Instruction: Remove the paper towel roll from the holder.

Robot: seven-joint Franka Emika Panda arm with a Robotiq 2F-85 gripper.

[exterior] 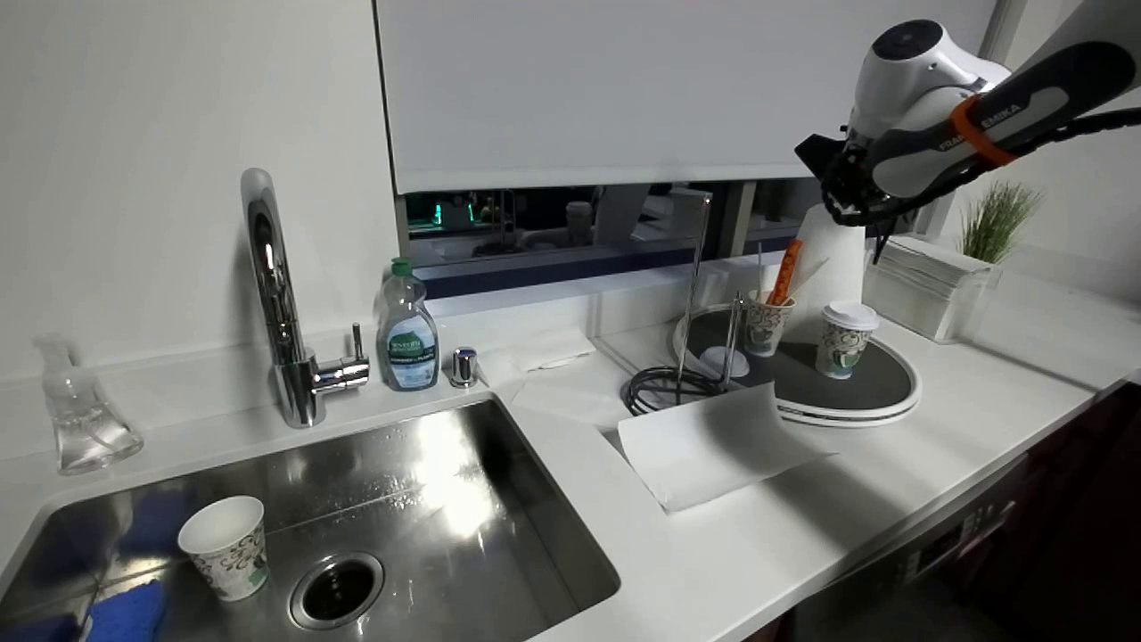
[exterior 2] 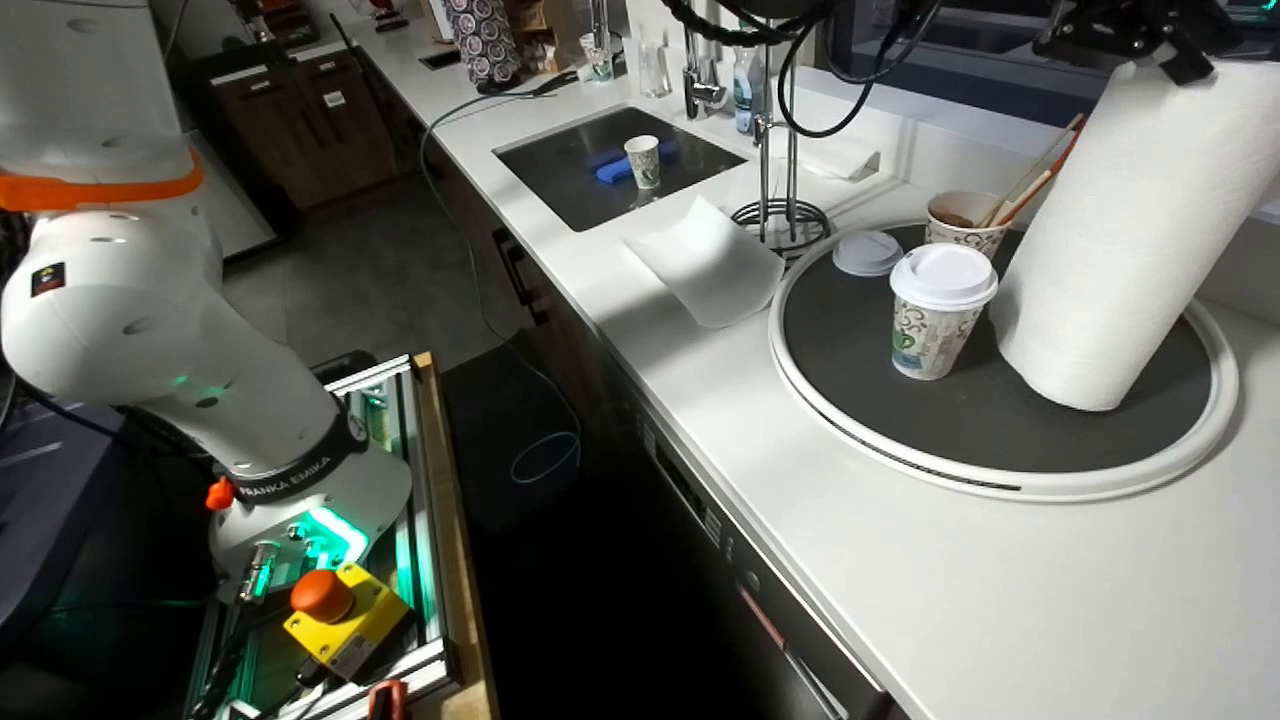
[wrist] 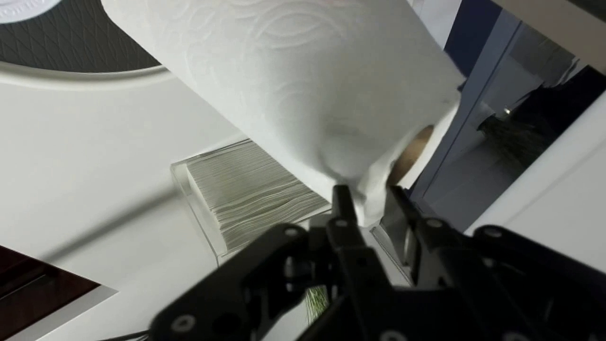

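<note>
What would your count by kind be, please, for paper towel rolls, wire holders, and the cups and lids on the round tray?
Paper towel roll: 1
Wire holder: 1
Cups: 2 (one lidded cup, one open cup)
Lids: 2 (one fitted lid, one loose lid)
Total: 6

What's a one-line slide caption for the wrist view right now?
Gripper pinching the paper towel roll at its hollow end, a paper stack beyond.
</note>
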